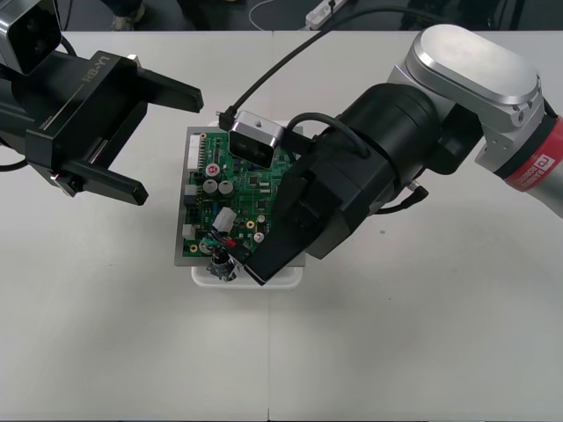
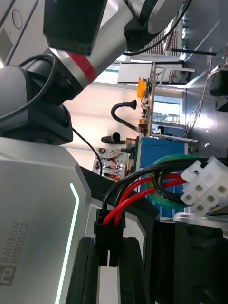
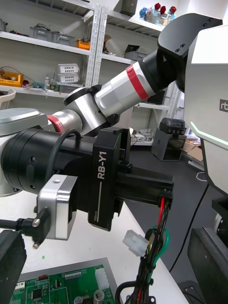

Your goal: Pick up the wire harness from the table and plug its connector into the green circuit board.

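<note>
- The right gripper (image 1: 255, 265) stands over the near half of the green circuit board (image 1: 220, 180). Its bulky black wrist covers the board's right side.
- Its black fingers (image 2: 88, 273) are drawn narrow, pinching the small black plug (image 2: 109, 235) of the thin red, black and green wire harness (image 2: 137, 194).
- In the left wrist view the plug is held clear above the board, and the wires hang in a loop toward the board's near edge. I cannot tell how the harness's other end lies there.
- A white plastic connector block (image 1: 224, 218) stands on the board just beside the hanging wires.
- The left gripper (image 1: 173, 146) is just left of the board's far-left corner and apart from it. Its jaws are spread wide with nothing between them.
- The board sits mid-table on a white base (image 1: 251, 280), whose rim shows past the board's near edge.
- The plain light table (image 1: 396, 352) is bare across its whole near half and to the board's near left and near right.
- The far side is tight: both arms crowd it, a black cable (image 1: 281, 66) arcs over it, and the dark floor strip (image 1: 220, 13) lies just beyond the table's far edge.
</note>
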{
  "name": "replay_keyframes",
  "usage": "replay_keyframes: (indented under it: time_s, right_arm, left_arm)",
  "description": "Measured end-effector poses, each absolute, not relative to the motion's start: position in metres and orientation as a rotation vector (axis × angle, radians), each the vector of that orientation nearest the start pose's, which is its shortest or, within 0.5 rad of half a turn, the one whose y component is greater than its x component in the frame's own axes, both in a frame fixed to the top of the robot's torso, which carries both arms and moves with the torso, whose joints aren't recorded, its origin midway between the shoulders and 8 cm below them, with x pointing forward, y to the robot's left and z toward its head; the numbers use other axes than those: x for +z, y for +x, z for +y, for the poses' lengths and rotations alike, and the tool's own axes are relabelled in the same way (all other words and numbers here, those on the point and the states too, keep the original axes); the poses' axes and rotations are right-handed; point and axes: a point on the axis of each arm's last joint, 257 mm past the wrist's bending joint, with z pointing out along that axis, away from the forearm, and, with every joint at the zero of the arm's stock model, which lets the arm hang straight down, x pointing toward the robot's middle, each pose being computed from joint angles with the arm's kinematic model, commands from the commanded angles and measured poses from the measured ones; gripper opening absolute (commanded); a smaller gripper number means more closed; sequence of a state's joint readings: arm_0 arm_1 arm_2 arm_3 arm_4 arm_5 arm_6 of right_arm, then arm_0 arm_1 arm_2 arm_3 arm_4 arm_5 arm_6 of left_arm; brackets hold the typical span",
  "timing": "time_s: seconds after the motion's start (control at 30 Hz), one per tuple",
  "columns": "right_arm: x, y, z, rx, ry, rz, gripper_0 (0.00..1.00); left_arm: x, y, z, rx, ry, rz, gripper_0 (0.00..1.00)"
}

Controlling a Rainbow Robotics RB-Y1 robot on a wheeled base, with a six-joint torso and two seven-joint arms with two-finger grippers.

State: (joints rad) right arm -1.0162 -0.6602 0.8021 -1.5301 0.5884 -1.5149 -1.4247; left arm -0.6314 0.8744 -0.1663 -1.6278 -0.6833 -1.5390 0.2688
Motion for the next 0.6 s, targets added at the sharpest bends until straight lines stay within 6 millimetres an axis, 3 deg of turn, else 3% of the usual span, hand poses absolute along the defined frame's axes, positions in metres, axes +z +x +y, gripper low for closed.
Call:
replay_keyframes:
  time_s: [0.23, 0.6]
  right_arm:
    - [-0.017, 0.232, 0.050, 2.188, -1.455, 2.187, 0.00]
    - [-0.015, 0.228, 0.051, 2.188, -1.473, 2.178, 0.00]
  left_arm:
    - [0.035, 0.318, 0.097, -1.223, 1.586, 0.925, 1.00]
    - [0.032, 0.327, 0.108, -1.150, 1.593, 0.908, 1.00]
